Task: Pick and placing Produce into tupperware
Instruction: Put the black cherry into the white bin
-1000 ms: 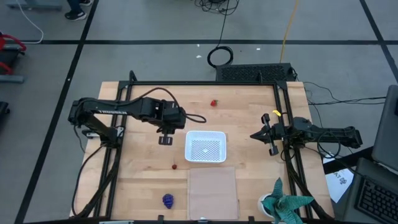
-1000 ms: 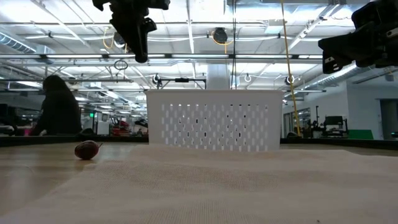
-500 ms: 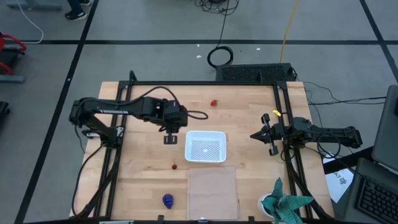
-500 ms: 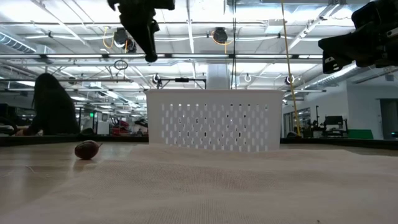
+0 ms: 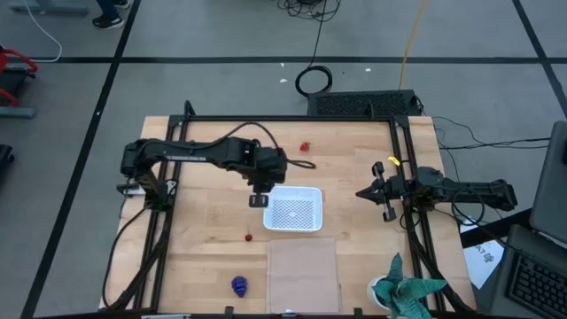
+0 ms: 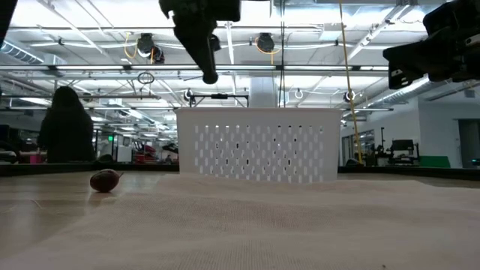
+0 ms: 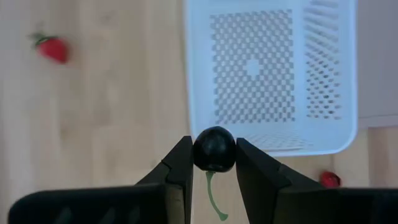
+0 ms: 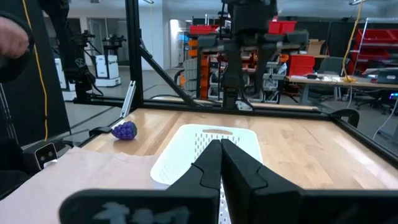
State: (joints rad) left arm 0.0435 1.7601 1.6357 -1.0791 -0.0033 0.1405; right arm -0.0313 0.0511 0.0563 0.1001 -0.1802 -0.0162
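Observation:
The white tupperware [image 5: 293,209] stands at the middle of the table, its floor bare in the left wrist view [image 7: 251,68]. My left gripper [image 5: 258,200] hangs well above the table at the tub's left rim, shut on a dark round berry [image 7: 214,149]. A red strawberry [image 5: 304,146] lies at the far side, a small red cherry [image 5: 248,237] in front of the tub on its left, and a purple grape bunch [image 5: 239,285] near the front edge. My right gripper [image 5: 363,193] waits shut at the right side. My left gripper pinches the berry's two opposite sides [image 7: 198,150] between its two fingers, at their free ends. The fingers come from above, pointing steeply down. The berry is lifted clear of the table, and its green stem [image 7: 213,196] runs back between the fingers.
A pale tan panel [image 5: 304,275] lies in front of the tub. A teal-and-white cloth-like object [image 5: 407,291] sits at the front right corner. Black frame rails [image 5: 165,230] run along both sides. A person [image 6: 67,131] stands in the room behind.
My left gripper has moved toward the table's right edge, up to the tupperware's left rim, still high and pointing down, with the berry held between its fingers all the while.

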